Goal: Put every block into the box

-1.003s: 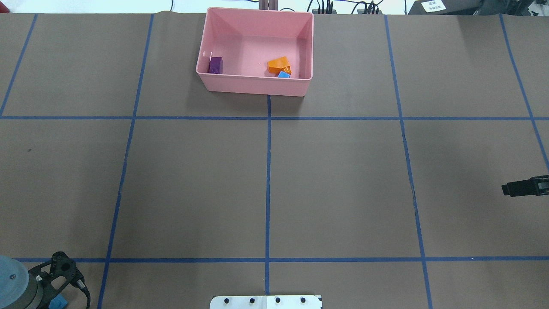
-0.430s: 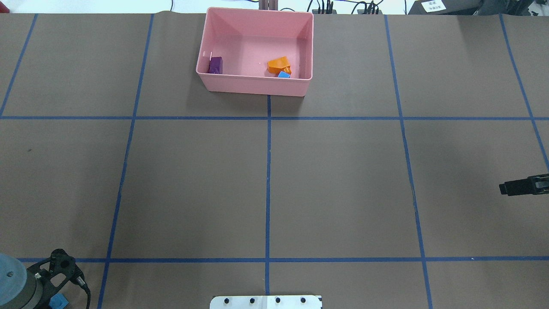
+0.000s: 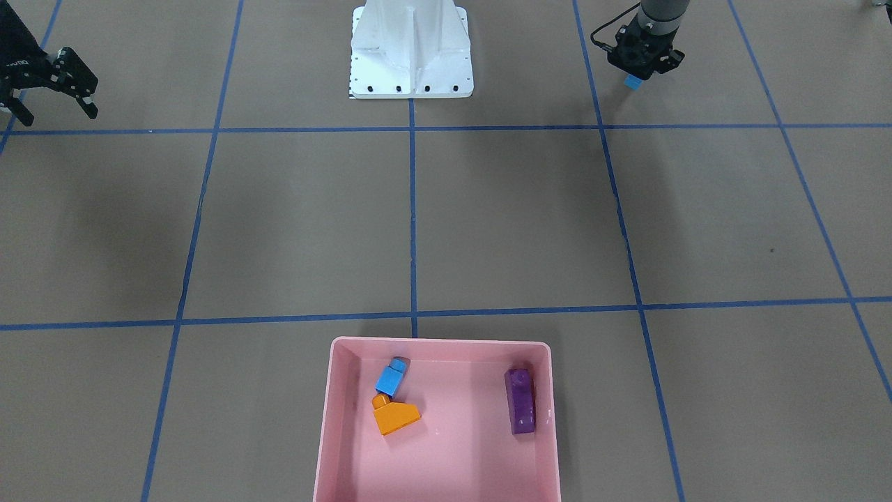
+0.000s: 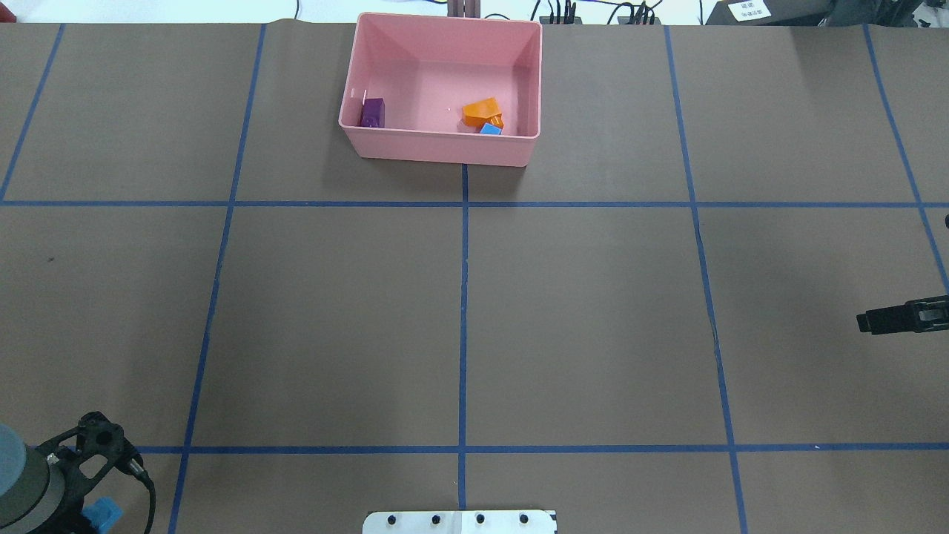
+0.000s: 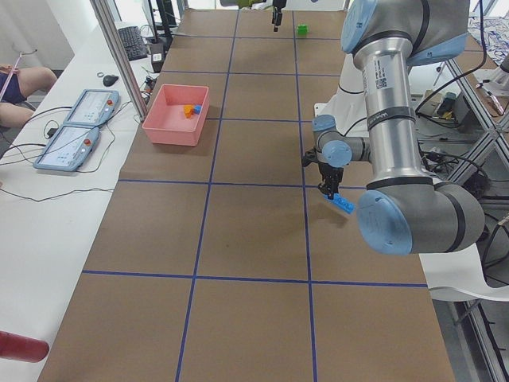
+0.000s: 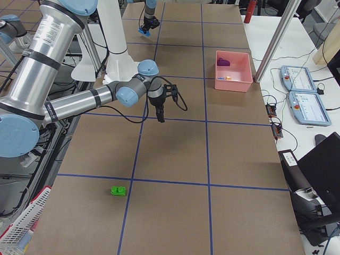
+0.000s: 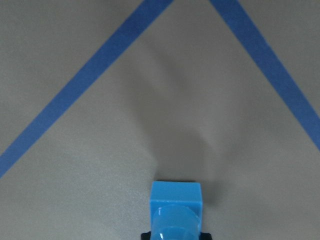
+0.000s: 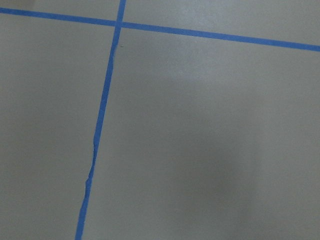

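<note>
Moved since a second ago: left tool (image 4: 95, 506), drawn a little further into the near left corner of the overhead view, more of its blue load showing; right tool (image 4: 864, 323), edged slightly inward from the right border. Box and contents unchanged.

1. Desk (image 3: 488, 223): brown surface, gridded with blue tape lines (image 3: 412, 209).
2. White base (image 3: 411, 49): bolted at the robot's edge of the desk, centre.
3. Box (image 3: 439, 342): pink, at the far edge of the desk from the robot, on the centre line. Holds three blocks.
4. Right tool: fingers spread wide, nothing between them; above bare desk on the robot's right, well apart from the box.
5. Left tool: fingers closed on one end of item 6, near the robot's left corner of the desk.
6. Long blue bar (image 5: 343, 204): gripped in the left tool, free end jutting out on a tilt; well apart from the box.
7. Purple block (image 3: 520, 410): in the box, just beside the wall on the robot's left.
8. Orange block (image 3: 396, 416): in the box, toward the robot's right.
9. Green block (image 6: 118, 190): on the desk at the robot's far right end, well apart from the box and both tools.
10. Small blue block (image 3: 391, 378): in the box, touching the orange block on its robot side.
</note>
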Controlling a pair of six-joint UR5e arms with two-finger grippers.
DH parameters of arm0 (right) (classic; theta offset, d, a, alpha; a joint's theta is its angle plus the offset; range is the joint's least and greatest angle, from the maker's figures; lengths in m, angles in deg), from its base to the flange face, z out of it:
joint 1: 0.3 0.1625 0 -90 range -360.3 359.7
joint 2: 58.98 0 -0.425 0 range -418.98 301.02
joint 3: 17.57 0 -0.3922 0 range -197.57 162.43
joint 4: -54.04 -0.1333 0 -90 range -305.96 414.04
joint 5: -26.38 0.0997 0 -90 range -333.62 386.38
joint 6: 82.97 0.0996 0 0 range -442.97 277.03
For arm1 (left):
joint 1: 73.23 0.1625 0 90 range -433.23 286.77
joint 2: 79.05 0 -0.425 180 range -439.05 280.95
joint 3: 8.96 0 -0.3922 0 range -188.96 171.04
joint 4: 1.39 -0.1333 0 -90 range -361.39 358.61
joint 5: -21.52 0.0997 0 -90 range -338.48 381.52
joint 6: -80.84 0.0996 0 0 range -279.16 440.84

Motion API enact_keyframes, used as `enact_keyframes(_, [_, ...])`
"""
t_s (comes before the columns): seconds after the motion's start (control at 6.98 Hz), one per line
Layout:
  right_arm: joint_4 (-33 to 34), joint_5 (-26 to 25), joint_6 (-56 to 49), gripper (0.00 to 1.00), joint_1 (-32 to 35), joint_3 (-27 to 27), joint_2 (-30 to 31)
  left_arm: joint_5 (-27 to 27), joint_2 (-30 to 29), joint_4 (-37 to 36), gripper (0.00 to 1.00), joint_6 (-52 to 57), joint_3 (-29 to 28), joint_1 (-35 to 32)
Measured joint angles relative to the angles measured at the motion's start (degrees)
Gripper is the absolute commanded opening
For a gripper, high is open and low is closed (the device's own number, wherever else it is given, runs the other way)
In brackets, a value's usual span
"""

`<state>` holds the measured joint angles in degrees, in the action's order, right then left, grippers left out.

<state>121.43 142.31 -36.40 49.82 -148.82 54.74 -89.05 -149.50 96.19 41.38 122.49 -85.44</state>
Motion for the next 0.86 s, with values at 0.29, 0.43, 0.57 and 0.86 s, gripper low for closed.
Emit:
enact_keyframes(0.29, [-0.1, 0.0, 0.0, 0.99, 0.0, 0.8, -0.8, -1.8, -6.4, -1.5, 0.00, -2.3, 1.8, -8.5])
enact_keyframes(0.43, [-0.2, 0.0, -0.1, 1.00, 0.0, 1.2, -1.0, -1.9, -11.3, -2.5, 0.00, -5.2, 1.8, -12.4])
enact_keyframes(0.57, [-0.3, 0.0, -0.3, 0.99, 0.0, 1.4, -1.1, -2.0, -16.6, -4.3, 0.00, -8.3, 1.7, -15.6])
enact_keyframes(0.86, [-0.4, 0.1, -0.4, 1.00, 0.0, 1.8, -1.5, -2.0, -28.9, -12.1, 0.00, -11.8, 0.0, -21.0])
